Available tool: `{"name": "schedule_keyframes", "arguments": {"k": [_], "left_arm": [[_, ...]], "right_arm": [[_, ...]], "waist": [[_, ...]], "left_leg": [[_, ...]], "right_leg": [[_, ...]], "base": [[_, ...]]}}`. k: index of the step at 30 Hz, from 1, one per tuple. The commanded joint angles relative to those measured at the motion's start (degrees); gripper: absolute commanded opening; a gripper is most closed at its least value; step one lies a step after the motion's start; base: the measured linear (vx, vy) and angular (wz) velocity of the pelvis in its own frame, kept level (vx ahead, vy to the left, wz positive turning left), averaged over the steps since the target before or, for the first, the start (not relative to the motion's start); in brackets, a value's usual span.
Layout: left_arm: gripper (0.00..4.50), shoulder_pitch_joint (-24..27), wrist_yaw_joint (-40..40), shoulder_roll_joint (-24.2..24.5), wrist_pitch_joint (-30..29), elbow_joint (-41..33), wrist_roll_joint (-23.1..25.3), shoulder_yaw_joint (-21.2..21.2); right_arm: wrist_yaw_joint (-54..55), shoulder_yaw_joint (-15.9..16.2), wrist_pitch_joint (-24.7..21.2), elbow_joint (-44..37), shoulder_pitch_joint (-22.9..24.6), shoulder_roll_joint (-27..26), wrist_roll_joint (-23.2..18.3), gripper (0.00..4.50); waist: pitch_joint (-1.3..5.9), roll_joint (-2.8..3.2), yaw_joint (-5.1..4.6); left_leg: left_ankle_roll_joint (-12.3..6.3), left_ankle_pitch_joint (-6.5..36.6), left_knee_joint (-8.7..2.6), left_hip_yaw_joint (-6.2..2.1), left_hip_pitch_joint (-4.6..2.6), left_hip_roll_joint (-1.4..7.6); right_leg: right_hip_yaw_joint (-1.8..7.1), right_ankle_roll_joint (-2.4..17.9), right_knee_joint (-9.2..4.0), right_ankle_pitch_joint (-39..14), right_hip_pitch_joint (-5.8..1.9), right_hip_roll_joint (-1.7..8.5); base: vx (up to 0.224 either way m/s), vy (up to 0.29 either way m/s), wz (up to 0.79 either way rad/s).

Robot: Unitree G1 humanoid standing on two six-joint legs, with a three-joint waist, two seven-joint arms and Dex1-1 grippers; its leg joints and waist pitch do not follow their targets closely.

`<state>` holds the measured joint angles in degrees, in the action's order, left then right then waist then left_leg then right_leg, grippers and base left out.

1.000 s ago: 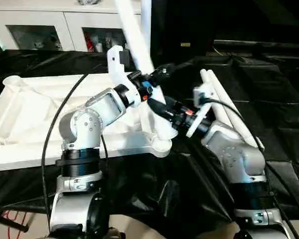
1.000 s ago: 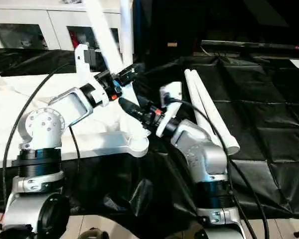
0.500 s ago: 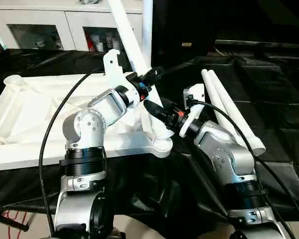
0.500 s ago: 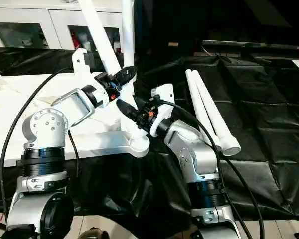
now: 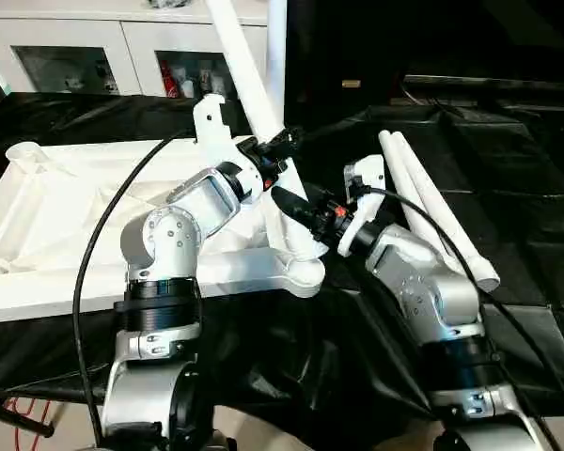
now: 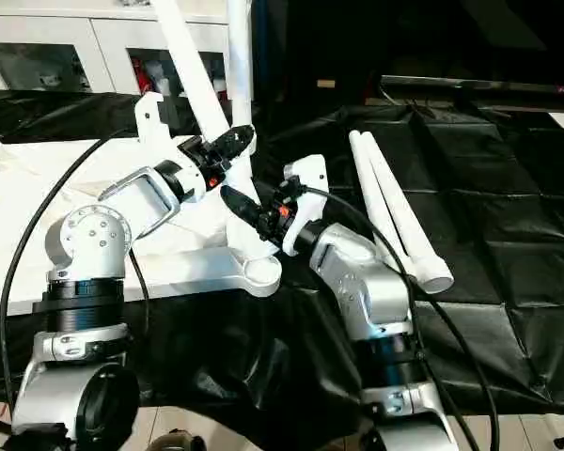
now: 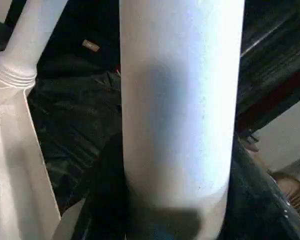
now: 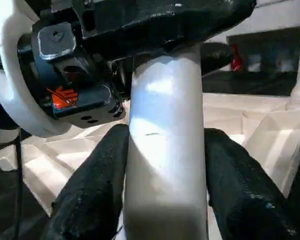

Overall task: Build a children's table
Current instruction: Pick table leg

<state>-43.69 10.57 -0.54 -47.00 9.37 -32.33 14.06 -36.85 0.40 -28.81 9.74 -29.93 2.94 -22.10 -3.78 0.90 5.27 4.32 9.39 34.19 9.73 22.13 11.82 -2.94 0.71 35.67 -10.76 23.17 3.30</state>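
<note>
Left eye view: your worktop (image 5: 508, 188) is draped in black sheeting, and the white tabletop (image 5: 47, 216) lies on it underside up, ribs showing. One tilted leg (image 5: 249, 89) rises from the near right corner socket (image 5: 304, 272), leaning away toward the white cabinet (image 5: 75, 52). A second leg (image 5: 276, 47) stands upright in the far corner socket behind it. Two spare legs (image 5: 432, 207) lie side by side on the sheeting to your right, touching one another. Your left gripper (image 5: 274, 150) pinches the tilted leg partway up, one black finger on either side. Your right gripper (image 5: 296, 211) clasps the same leg lower down, just above the socket; in the right wrist view its fingers (image 8: 90, 200) press against both flanks of the tube, directly beneath the left gripper.
</note>
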Motion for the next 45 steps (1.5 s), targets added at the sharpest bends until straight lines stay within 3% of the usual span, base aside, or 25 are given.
{"name": "schedule_keyframes", "arguments": {"k": [1, 6, 8, 12, 14, 19, 29, 35, 45], "left_arm": [[1.9, -0.4, 2.7, 1.8, 1.5, -0.7, 2.2, -2.8], [1.89, 0.1, 8.0, 4.4, -0.2, -2.4, 1.0, -5.2], [1.89, 0.0, 8.3, 4.5, -0.3, -2.5, 0.8, -5.3], [1.89, 0.1, 13.5, 6.3, -1.9, -3.8, -2.1, -6.5], [1.89, 0.1, 14.6, 6.4, -2.5, -4.0, -2.9, -6.5], [1.89, 1.0, 22.0, 6.7, -6.7, -7.1, -10.5, -5.3], [1.89, 1.1, 26.3, 8.4, -7.1, -9.0, -12.0, -7.3], [1.89, 1.8, 29.0, 8.9, -7.3, -10.6, -13.5, -7.8], [1.89, 2.3, 29.2, 9.1, -6.5, -10.6, -13.2, -8.4]], "right_arm": [[-1.1, -1.3, -2.9, -0.1, -1.2, 1.2, -1.9, 2.78], [-6.3, -2.1, -9.2, 1.5, -3.3, 6.3, -4.9, 3.15], [-6.7, -2.1, -9.5, 1.6, -3.4, 6.6, -5.1, 3.29], [-13.1, -2.1, -14.3, 1.2, -5.0, 11.1, -9.0, 3.31], [-14.7, -1.7, -14.6, 0.8, -5.1, 12.1, -9.2, 3.31], [-19.7, 0.5, -16.7, -0.8, -5.4, 15.4, -10.0, 3.31], [-26.2, 4.9, -19.2, -2.5, -5.6, 18.4, -11.2, 3.31], [-27.6, 5.7, -19.3, -2.0, -6.2, 18.9, -11.3, 3.31], [-28.1, 5.9, -19.4, -1.9, -6.0, 19.0, -11.9, 2.4]], "waist": [[4.7, 0.29, 0.14], [4.77, 0.31, 0.35], [4.8, 0.2, 0.35], [4.84, 0.06, 0.45], [4.79, -0.03, 0.55], [4.75, -0.37, 0.58], [4.66, -0.35, 0.81], [4.71, -0.49, 0.9], [4.78, -0.44, 0.93]], "left_leg": [[-0.95, 8.2, -3.45, -0.32, -0.92, 0.67], [-0.55, 7.4, -3.28, -0.21, -0.85, 0.63], [-0.54, 7.2, -3.2, -0.17, -0.78, 0.62], [-0.89, 7.2, -3.12, -0.13, -0.9, 0.6], [-1.1, 7.1, -3.06, -0.03, -0.82, 0.61], [-1.38, 6.6, -2.99, 0.01, -0.72, 0.62], [-0.84, 7.7, -3.0, -0.02, -0.83, 0.73], [-1.09, 6.8, -2.96, -0.02, -0.82, 0.75], [-1.01, 6.6, -2.86, 0.01, -0.83, 0.71]], "right_leg": [[2.16, 10.3, -4.17, -5.2, -3.43, 3.54], [2.16, 11.2, -3.88, -3.4, -3.61, 3.58], [2.15, 11.8, -3.8, -3.0, -3.67, 3.66], [2.11, 12.4, -3.72, -3.2, -3.83, 3.57], [2.12, 12.4, -3.79, -3.4, -3.76, 3.62], [2.07, 12.7, -3.8, -4.7, -3.74, 3.66], [2.11, 11.6, -4.04, -7.9, -3.54, 3.65], [2.11, 11.6, -3.87, -7.3, -3.47, 3.64], [2.14, 11.2, -3.83, -7.4, -3.47, 3.59]], "base": [[0.0, 0.0, 0.0], [0.0, 0.0, 0.0], [0.0, 0.0, 0.0], [0.0, 0.0, 0.0], [0.0, 0.0, 0.0], [0.0, 0.0, 0.0], [0.0, 0.0, 0.0], [0.0, 0.0, 0.0], [0.0, 0.0, 0.0]]}}
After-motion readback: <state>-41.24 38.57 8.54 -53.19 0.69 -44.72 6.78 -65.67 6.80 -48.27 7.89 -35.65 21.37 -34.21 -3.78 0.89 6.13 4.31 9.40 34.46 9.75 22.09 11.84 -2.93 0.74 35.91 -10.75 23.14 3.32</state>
